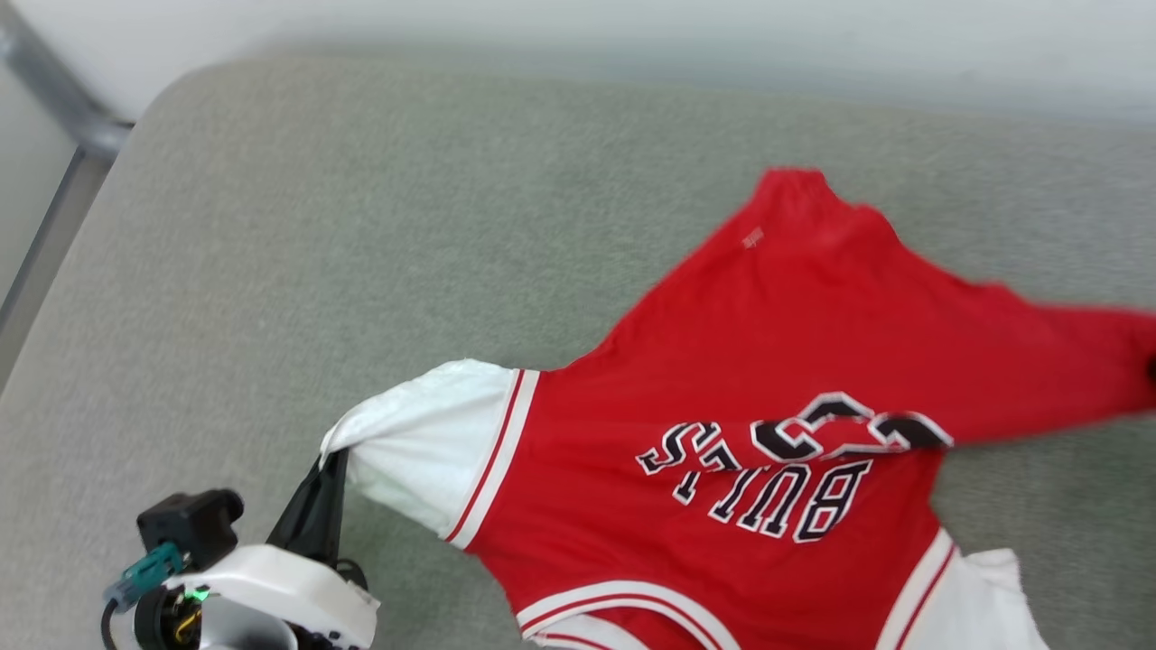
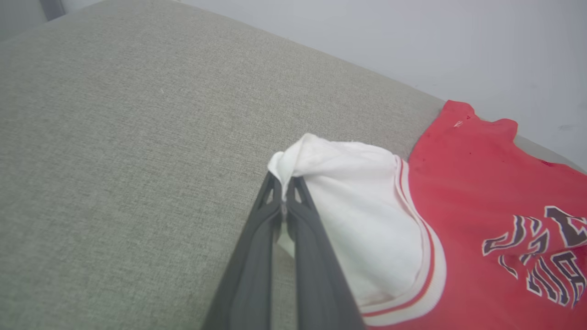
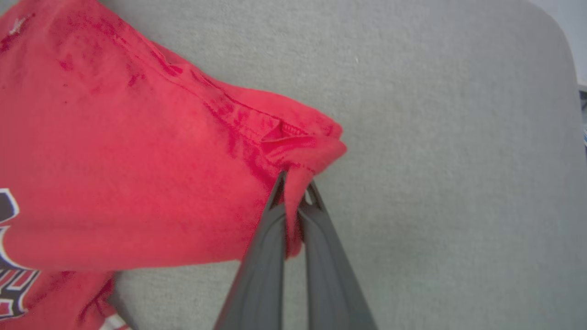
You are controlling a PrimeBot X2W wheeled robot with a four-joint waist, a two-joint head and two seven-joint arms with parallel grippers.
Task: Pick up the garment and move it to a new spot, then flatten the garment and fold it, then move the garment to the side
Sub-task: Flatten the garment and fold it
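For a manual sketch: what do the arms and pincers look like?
The left pincer and right pincer: two long dark grey tapering fingers each, triangular cut-outs near the tips. The left wrist is a white shell with a black block, teal connector and green light.

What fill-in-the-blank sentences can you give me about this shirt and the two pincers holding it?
1. The left pincer is shut on the ____ sleeve of the garment.
2. The right pincer is shut on a ____ edge of it.
3. Its black lettering reads BULLS and the number ____.

Missing words: white; red; 23
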